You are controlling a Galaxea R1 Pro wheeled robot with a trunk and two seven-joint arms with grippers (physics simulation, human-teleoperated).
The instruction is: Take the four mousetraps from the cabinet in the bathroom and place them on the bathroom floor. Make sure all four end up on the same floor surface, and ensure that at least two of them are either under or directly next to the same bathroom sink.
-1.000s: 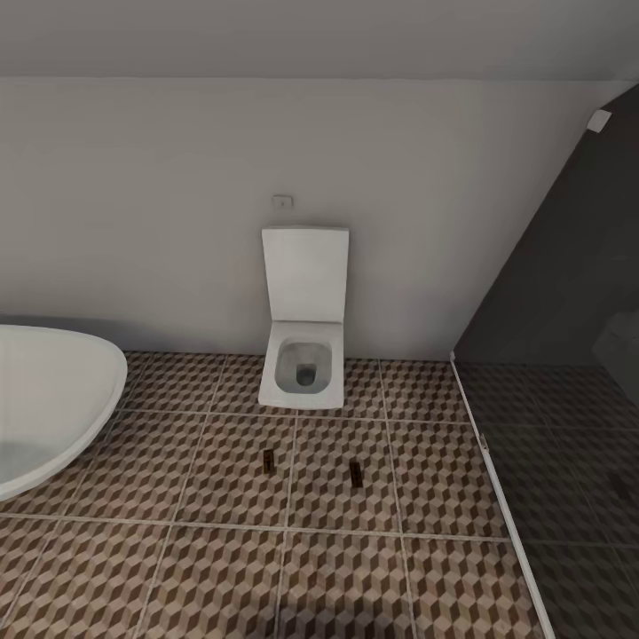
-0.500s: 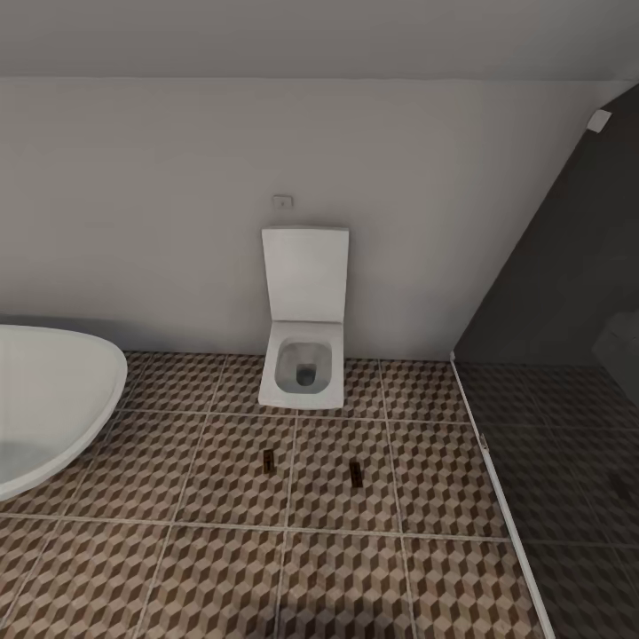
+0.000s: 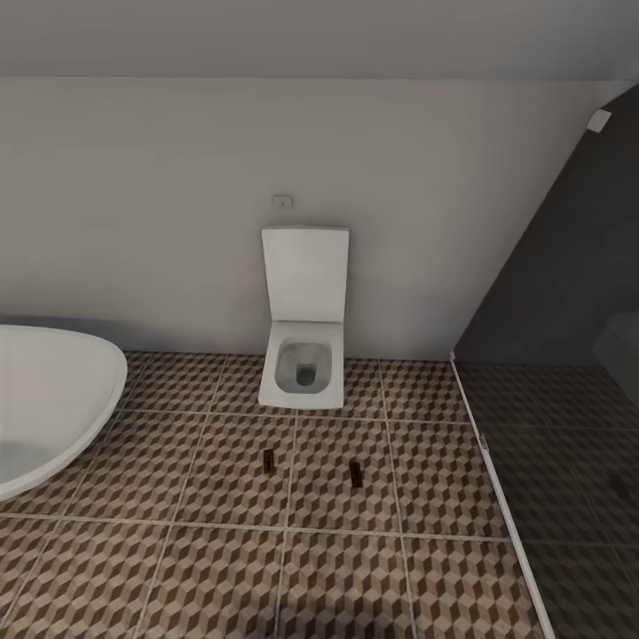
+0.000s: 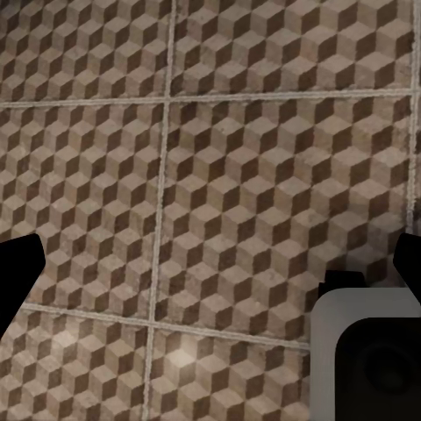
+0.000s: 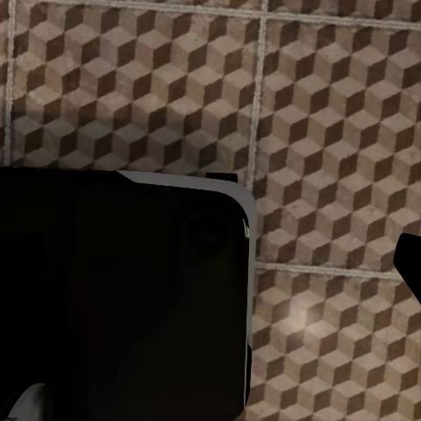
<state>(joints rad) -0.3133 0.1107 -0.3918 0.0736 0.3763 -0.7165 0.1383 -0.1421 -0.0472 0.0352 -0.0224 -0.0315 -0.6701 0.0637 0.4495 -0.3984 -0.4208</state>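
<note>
Both claws are hanging over the bathroom floor (image 3: 222, 568). Dark fingertips (image 4: 17, 272) of the left gripper (image 4: 210, 272) are sitting far apart at opposite picture edges, so it is released. Of the right gripper, one dark fingertip (image 5: 410, 263) is showing, so I cannot tell its state. Two mousetraps (image 3: 267, 459) (image 3: 356, 473) are lying flat on the cube-patterned tiles, apart from each other, at about 6 o'clock from the toilet (image 3: 303, 342). A white bathtub (image 3: 49, 399) is sitting at 9 o'clock.
</note>
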